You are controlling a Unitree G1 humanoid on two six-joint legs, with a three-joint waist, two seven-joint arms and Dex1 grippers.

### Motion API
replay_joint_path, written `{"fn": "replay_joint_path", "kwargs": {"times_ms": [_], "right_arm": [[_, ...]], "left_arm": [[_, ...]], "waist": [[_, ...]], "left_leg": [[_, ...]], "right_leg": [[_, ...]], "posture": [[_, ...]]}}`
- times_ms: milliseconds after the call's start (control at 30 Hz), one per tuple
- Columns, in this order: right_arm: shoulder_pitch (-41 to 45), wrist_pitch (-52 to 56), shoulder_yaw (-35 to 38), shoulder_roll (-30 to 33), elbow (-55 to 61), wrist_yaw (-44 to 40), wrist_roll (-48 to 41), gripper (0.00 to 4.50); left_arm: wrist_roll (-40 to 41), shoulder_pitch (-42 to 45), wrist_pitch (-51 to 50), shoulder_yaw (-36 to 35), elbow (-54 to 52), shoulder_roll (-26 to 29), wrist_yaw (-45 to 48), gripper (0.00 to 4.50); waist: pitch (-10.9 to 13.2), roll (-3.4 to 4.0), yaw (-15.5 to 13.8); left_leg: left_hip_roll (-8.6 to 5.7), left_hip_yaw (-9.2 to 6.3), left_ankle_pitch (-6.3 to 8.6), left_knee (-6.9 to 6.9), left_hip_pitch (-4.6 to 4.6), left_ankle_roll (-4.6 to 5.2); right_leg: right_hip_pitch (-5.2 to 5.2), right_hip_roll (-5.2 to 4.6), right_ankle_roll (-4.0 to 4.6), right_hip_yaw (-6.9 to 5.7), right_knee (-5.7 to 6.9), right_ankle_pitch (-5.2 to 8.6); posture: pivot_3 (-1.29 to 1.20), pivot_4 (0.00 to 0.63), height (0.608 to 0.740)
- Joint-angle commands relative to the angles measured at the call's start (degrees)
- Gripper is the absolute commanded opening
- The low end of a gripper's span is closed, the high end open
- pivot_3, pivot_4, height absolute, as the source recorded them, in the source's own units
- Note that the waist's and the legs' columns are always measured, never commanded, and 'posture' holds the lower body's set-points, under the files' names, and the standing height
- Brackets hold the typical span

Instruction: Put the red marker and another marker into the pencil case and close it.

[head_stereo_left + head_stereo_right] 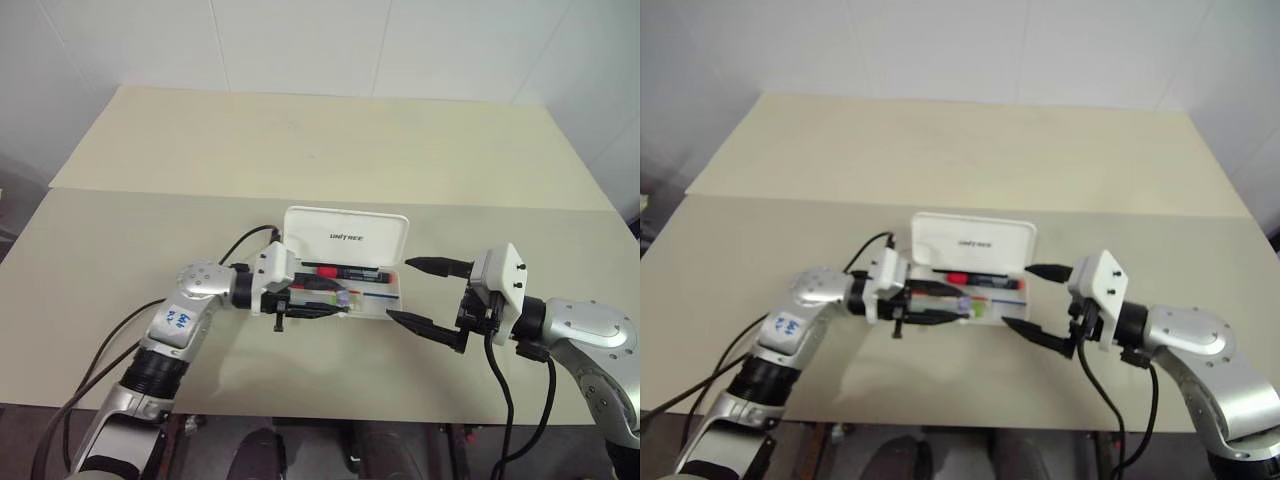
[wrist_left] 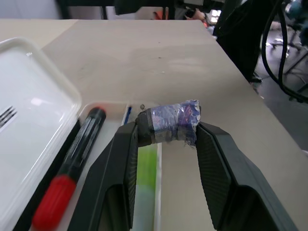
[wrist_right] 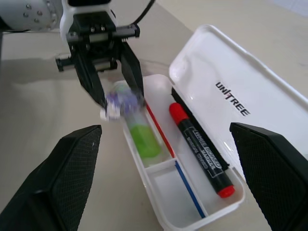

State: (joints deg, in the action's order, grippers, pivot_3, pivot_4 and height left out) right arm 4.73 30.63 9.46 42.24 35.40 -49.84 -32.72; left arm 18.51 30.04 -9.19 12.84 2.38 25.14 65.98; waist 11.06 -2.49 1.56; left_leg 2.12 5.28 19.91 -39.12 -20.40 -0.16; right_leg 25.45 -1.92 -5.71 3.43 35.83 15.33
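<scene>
Left claw [image 3: 117,98] pinching purple marker [image 3: 139,132] low over open case [image 1: 395,305] near bench's front edge, ready to drop beside red marker [image 3: 201,150]; right claw [image 1: 425,295] spread, waiting by

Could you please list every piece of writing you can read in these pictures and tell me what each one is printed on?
"UNITREE": dark lettering on the inside of the raised lid of the white pencil case.
White print along the black barrel of the red marker: "WHITE BOARD".
White sticker on the left arm: blue characters, too blurred to read.
</scene>
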Motion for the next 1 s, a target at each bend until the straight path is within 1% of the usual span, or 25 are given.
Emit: {"fn": "replay_joint_path", "kwargs": {"times_ms": [33, 200, 467, 700, 867, 1000], "right_arm": [[-0.58, 0.38, 1.61, 0.54, 3.10, 1.43, -1.43, 4.50], [-0.80, 0.87, 1.88, 0.50, 4.08, 2.86, -2.12, 4.50], [-0.43, 2.06, 2.11, 0.86, 5.52, 4.76, -3.52, 4.50], [-0.17, 1.53, 1.19, 0.55, 5.25, 5.66, -3.36, 4.50], [-0.33, 1.44, 0.81, 0.35, 5.46, 6.24, -3.27, 4.50], [-0.36, 1.56, 0.65, 0.21, 5.79, 6.87, -3.31, 4.50]], "left_arm": [[-2.39, 2.45, 1.81, 1.46, 1.19, -2.06, -1.46, 1.42], [-5.23, 3.77, 2.18, 2.92, 3.50, -4.49, -3.06, 1.42], [-7.38, 3.62, 3.28, 4.53, 5.78, -5.38, -3.01, 1.42], [-9.64, 5.76, 4.90, 5.39, 9.86, -8.51, -3.99, 1.42], [-10.55, 6.62, 5.88, 5.65, 12.33, -9.54, -4.10, 1.42], [-11.22, 7.20, 4.62, 6.07, 13.50, -10.06, -4.19, 1.42]], "waist": [[0.00, 0.00, 0.07], [0.00, 0.00, 0.03], [0.00, 0.00, -0.01], [0.00, 0.00, -0.04], [0.00, 0.00, 0.03], [0.00, 0.00, -0.04]], "left_leg": [[0.01, 0.00, 0.00, 0.00, 0.00, 0.00], [-0.01, 0.00, -0.01, -0.01, 0.01, 0.02], [0.01, -0.02, -0.02, -0.01, 0.01, 0.04], [-0.23, -0.03, -0.10, -0.01, -0.02, 0.18], [-0.28, -0.02, -0.16, -0.01, -0.06, 0.32], [-0.29, -0.03, -0.19, -0.01, -0.09, 0.38]], "right_leg": [[0.00, 0.01, 0.00, 0.00, 0.00, 0.00], [0.00, 0.01, -0.03, 0.03, 0.02, -0.02], [0.00, -0.05, -0.04, 0.02, 0.02, -0.02], [0.00, -0.27, -0.15, 0.00, 0.01, -0.08], [0.00, -0.42, -0.31, 0.02, -0.04, -0.18], [0.00, -0.49, -0.36, 0.00, -0.05, -0.20]], "posture": [[0.00, 0.150, 0.740], [0.00, 0.150, 0.740], [0.00, 0.150, 0.740], [0.00, 0.150, 0.740], [0.00, 0.150, 0.740], [0.00, 0.150, 0.740]]}}
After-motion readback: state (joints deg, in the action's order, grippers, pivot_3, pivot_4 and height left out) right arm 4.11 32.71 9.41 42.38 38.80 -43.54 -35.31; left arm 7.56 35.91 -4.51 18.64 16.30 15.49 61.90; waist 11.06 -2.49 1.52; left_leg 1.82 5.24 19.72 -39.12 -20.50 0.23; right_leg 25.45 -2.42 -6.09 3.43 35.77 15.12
